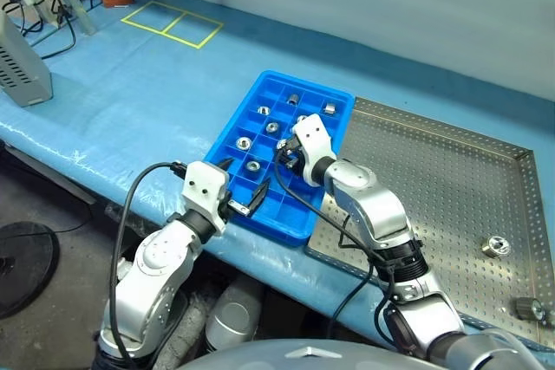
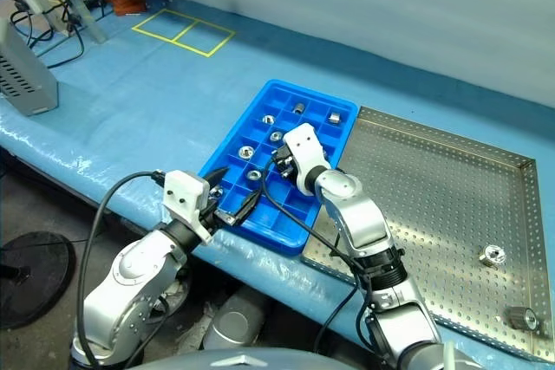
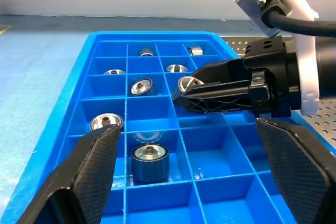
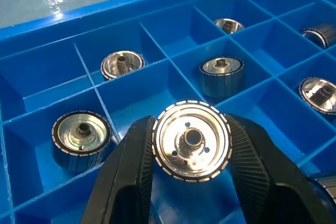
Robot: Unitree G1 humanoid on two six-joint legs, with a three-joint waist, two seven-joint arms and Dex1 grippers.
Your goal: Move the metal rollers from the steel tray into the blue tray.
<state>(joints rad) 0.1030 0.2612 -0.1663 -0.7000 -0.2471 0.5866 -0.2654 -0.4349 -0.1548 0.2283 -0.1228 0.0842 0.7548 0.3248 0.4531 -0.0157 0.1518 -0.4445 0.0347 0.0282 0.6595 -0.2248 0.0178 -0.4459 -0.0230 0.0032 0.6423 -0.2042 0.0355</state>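
1. The roller in hand (image 4: 192, 141) is clamped between the two black fingers of the right gripper (image 3: 181, 91), its holed face turned toward the wrist camera. It hangs over the blue tray (image 1: 247, 106), above a compartment near the tray's middle.
2. Other rollers already sit in the tray, one to a compartment: one (image 4: 221, 72) just beyond the fingertips, another (image 4: 81, 134) in the compartment to one side of them.
3. Two rollers are left on the steel tray (image 1: 434, 158), well to the right of the right gripper toward the tray's right edge: one (image 1: 496, 245) on the perforated floor, one (image 1: 528, 308) close to the rim.
4. The left gripper (image 1: 249, 201) stands with its fingers spread wide, holding nothing, at the near edge of the blue tray and pointing toward the right gripper.
5. Judgement on the step: the roller should be lowered squarely into an empty compartment, clear of the dividing walls, before the fingers part. A release from height or over a divider risks it tipping, or rolling into an occupied cell.
6. Judgement on progress: most of the work looks done, with two rollers left to fetch.
7. Surface: both trays rest side by side on a bench under a blue sheet (image 1: 130, 93), which has a yellow taped rectangle (image 1: 172, 23) at its far side.
8. Room: a grey box (image 1: 22, 71) and cables stand at the bench's far left corner.
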